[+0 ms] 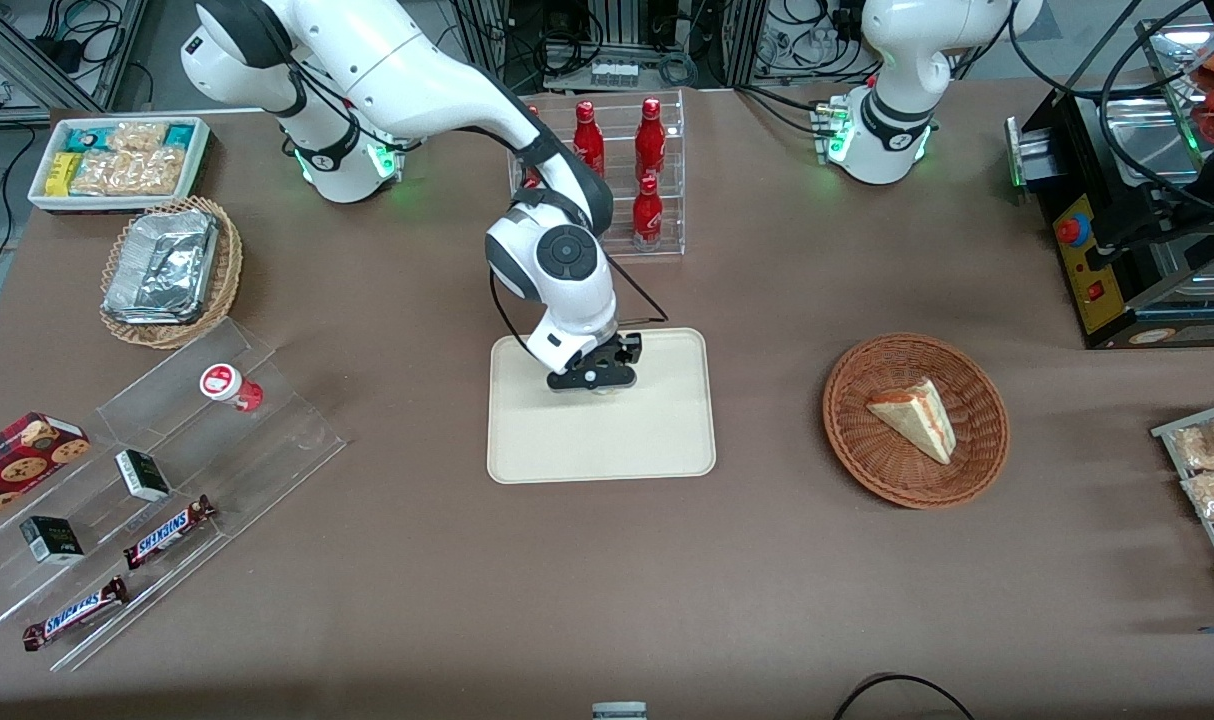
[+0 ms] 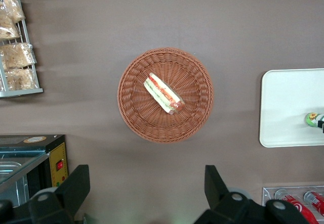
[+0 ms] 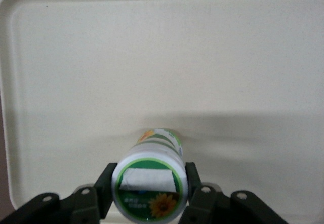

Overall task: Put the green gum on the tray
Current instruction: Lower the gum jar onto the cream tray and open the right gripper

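Observation:
The green gum [image 3: 150, 183] is a small bottle with a white-and-green lid and a sunflower on it. My gripper [image 3: 149, 184] is shut on it, one finger [image 3: 105, 183] on each side of the lid. It holds the bottle upright, low over the cream tray [image 3: 152, 57], with the bottle's base at or just above the tray floor. In the front view the gripper [image 1: 593, 378] hangs over the part of the tray [image 1: 607, 440] farther from the camera and hides the gum. The left wrist view shows the gum [image 2: 314, 119] on the tray [image 2: 288, 102].
A red bottle [image 1: 229, 385] with a white-and-red lid stands on a clear stepped stand toward the working arm's end, with candy bars and small boxes. A rack of red bottles [image 1: 617, 170] stands farther back than the tray. A wicker basket [image 1: 977, 450] with a sandwich sits toward the parked arm's end.

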`<move>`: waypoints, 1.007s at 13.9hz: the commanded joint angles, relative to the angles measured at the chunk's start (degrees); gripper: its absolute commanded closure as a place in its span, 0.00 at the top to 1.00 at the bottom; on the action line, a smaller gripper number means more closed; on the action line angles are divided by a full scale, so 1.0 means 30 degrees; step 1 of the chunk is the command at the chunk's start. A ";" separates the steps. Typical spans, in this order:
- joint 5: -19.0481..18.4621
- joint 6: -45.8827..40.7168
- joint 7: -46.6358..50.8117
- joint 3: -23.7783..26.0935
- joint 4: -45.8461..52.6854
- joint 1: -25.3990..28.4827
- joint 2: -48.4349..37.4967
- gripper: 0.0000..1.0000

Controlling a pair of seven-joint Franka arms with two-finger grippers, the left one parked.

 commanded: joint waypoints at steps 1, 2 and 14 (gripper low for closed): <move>0.0371 0.0365 0.0105 -0.0046 0.0162 -0.0016 0.0253 0.04; 0.0371 0.0365 0.0105 -0.0046 0.0162 -0.0016 0.0283 0.06; 0.0313 -0.0774 -0.0187 -0.0134 -0.0713 -0.0803 -0.2082 0.99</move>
